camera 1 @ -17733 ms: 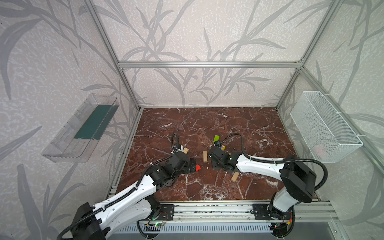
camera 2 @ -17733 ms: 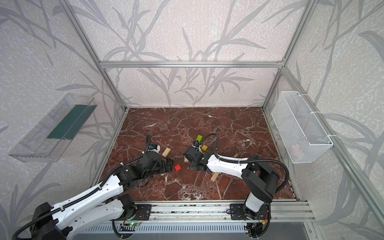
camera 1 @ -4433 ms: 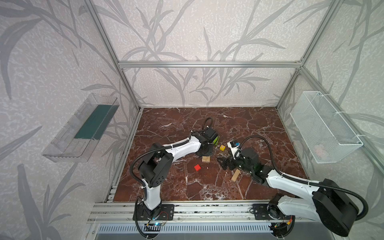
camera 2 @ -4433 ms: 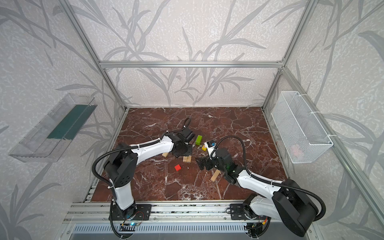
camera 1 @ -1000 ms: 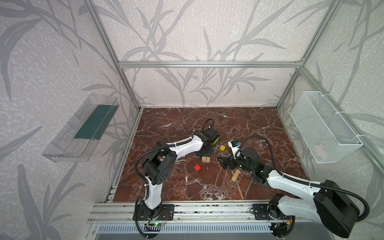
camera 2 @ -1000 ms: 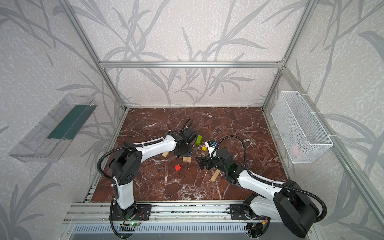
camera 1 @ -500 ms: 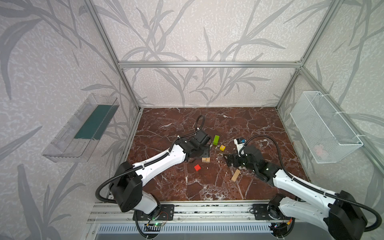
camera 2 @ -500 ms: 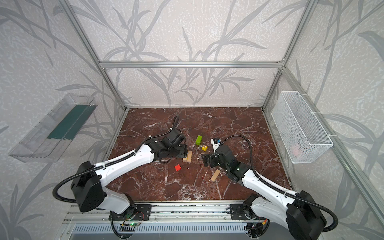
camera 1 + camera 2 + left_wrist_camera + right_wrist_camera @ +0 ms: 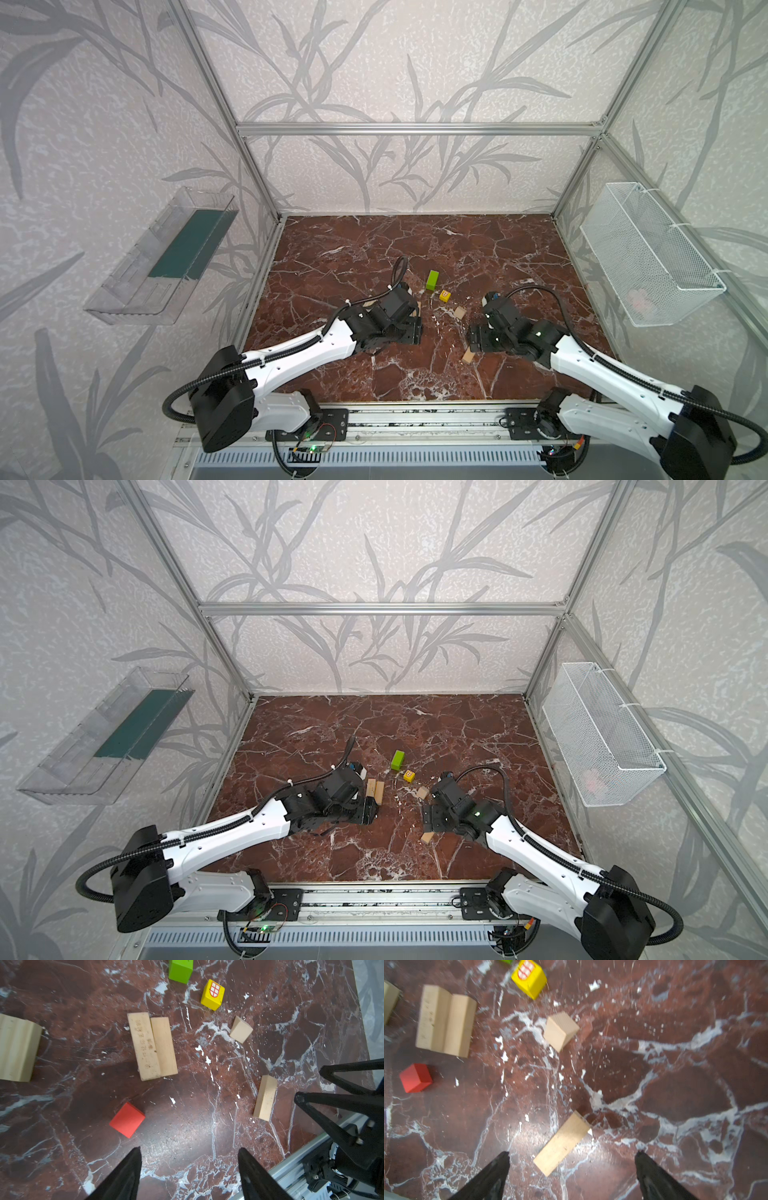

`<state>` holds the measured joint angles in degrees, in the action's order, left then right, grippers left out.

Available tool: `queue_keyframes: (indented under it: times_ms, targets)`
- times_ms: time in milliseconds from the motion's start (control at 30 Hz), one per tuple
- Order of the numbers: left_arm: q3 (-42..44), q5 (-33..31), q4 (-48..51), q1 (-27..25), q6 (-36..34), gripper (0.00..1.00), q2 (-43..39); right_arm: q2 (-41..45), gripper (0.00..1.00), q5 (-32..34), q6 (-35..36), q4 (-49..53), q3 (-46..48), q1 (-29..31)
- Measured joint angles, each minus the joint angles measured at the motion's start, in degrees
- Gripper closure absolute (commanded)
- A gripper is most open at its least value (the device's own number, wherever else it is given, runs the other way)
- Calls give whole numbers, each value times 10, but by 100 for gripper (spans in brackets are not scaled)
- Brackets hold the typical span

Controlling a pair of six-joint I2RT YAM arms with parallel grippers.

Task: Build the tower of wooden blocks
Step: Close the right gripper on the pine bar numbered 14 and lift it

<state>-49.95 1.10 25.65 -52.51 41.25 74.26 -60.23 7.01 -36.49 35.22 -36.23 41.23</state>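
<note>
Well, my right gripper hangs open and empty over the loose plank, which lies askew at about five o'clock from the paired planks in a top view. I judge this the next pickup: I should turn my wrist square to its long sides, come down and close across its narrow width. My left gripper is open too, holding nothing, near the red cube. That cube is hidden under my left arm in both top views; the right wrist picture is blurred.
</note>
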Motion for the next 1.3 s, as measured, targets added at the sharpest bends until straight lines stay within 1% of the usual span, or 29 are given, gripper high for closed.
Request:
queue_keyframes:
  times_ms: [233,500,700,933,1133,1300]
  targets:
    - [17,-2,-24,-8,15,27,-1,-27,9,3,-85,4,21,54]
    - [20,-15,-26,-8,22,26,-16,-92,16,6,-130,-52,24,69]
    - [26,-37,-20,-7,29,24,-22,-147,21,11,-135,-67,5,82]
    - [32,-55,-17,-7,34,23,-32,-188,32,5,-131,-93,-13,88]
    - [44,-64,-14,-7,36,21,-55,-227,39,-7,-118,-108,-46,101]
    - [44,-71,-10,-7,36,20,-66,-250,45,-11,-101,-94,-68,104]
